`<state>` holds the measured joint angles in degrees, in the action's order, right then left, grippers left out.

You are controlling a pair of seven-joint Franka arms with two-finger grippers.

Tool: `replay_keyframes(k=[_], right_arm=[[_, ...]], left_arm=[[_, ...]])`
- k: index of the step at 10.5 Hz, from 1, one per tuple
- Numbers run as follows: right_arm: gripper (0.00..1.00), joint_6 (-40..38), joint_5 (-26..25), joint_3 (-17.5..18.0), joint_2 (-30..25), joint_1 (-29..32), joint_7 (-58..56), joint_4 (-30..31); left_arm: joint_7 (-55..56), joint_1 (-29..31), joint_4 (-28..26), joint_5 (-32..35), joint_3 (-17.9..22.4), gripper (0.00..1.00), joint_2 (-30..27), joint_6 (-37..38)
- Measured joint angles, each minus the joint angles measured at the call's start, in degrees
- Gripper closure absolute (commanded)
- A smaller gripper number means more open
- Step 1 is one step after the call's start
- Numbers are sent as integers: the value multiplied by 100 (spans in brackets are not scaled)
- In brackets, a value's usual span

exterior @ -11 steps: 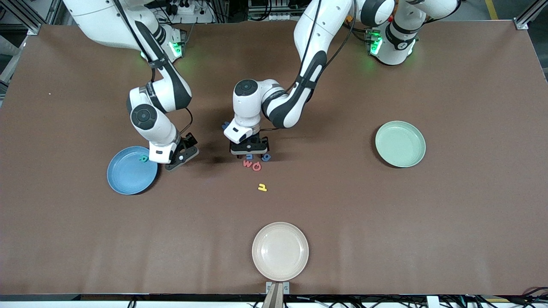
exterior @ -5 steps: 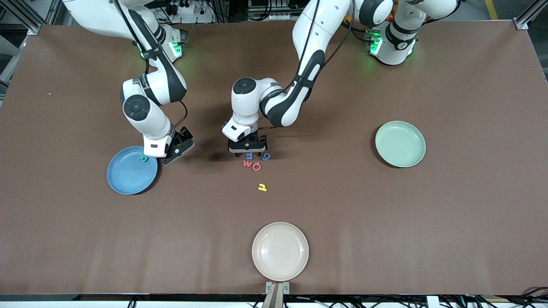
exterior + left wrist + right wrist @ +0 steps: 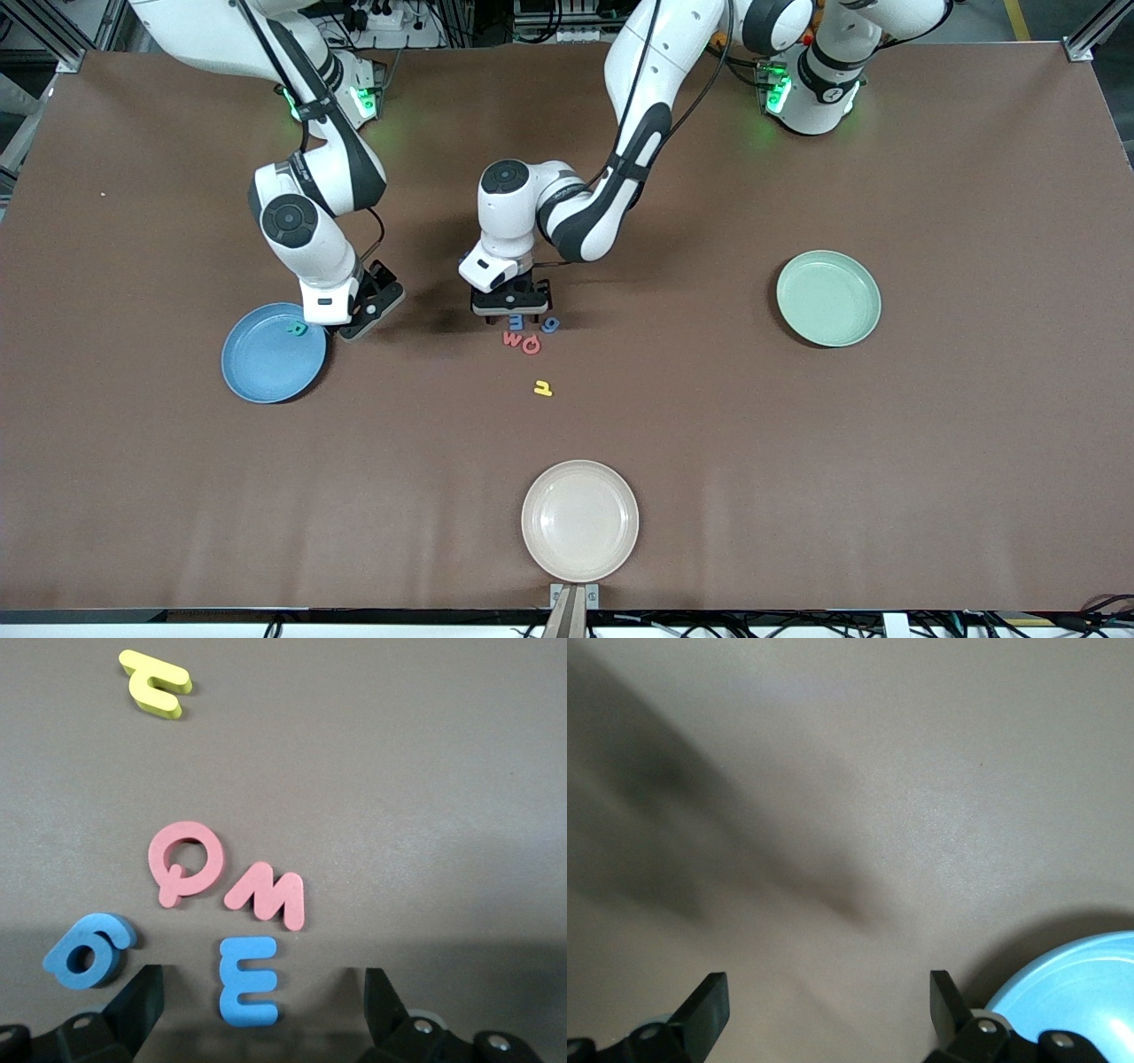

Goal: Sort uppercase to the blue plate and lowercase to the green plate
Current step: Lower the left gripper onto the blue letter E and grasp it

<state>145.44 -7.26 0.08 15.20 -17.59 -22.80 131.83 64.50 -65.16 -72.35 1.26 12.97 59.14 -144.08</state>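
A plain brown desk (image 3: 886,461) fills the front view, with metal framing and cables along its upper edge where the 2 arm bases stand.

The blue plate (image 3: 266,363) lies toward the right arm's end, at about 9 o'clock from the letter cluster, and a teal-green R (image 3: 299,330) rests inside it near the rim. The green plate (image 3: 828,299) lies toward the left arm's end, at about 3 o'clock from the cluster. A cream plate (image 3: 579,520) sits at 6 o'clock, nearest the front camera.

Mid-desk, the blue m (image 3: 249,980) lies flat between the left end effector's (image 3: 264,1001) spread fingers, its long axis running roughly along the gap between them. Just beside it are the blue g (image 3: 87,948), the red w (image 3: 268,896) and the red Q (image 3: 182,862), the last 2 almost touching. The yellow h (image 3: 156,682) lies apart, nearer the front camera, tilted.

The right end effector (image 3: 361,312) hangs over the desk just beside the blue plate's rim, fingers wide apart and holding nothing.
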Motion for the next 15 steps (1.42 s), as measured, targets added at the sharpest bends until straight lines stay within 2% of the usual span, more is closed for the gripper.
replay_keyframes(k=[1,2,3,4,12,15], right_arm=[[0,1,-8,-2,0,10,0,1],[0,2,-15,-4,0,20,0,1],[0,2,-19,-5,1,27,0,3],[0,2,-22,-5,2,31,0,5],[0,10,-29,-7,17,91,0,9],[0,11,-32,-7,18,93,0,10]], left_arm=[[0,0,0,0,0,0,0,0],[0,0,0,0,0,7,1,1],[34,0,0,0,0,57,3,2],[173,0,1,0,7,98,0,6],[452,-19,56,0,21,100,-7,14],[454,-18,107,0,35,100,-59,450]])
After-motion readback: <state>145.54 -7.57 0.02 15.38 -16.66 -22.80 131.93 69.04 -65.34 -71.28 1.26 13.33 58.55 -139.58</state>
